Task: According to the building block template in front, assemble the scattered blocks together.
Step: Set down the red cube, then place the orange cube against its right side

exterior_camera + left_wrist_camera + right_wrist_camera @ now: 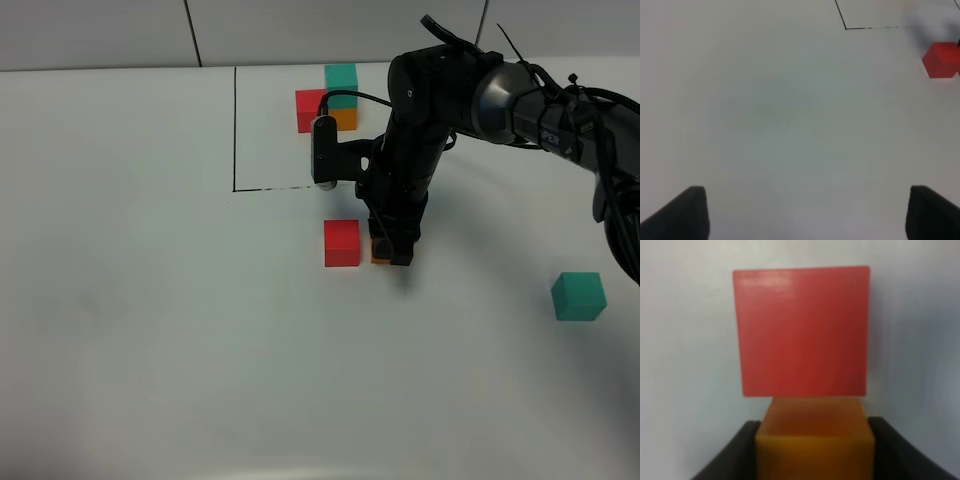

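Note:
The template stands at the back: a red block [310,110] beside an orange block [346,119] with a teal block [341,78] on top. A loose red block [341,243] lies on the table; it also shows in the left wrist view [942,60] and the right wrist view [802,330]. My right gripper [392,250] is shut on an orange block [815,440], held right next to the red block, down at the table. A loose teal block [579,296] lies at the right. My left gripper [805,212] is open and empty over bare table.
A black line [235,130] marks a rectangle around the template area. The white table [150,300] stretches wide to the left and front. The right arm [470,90] reaches in from the right.

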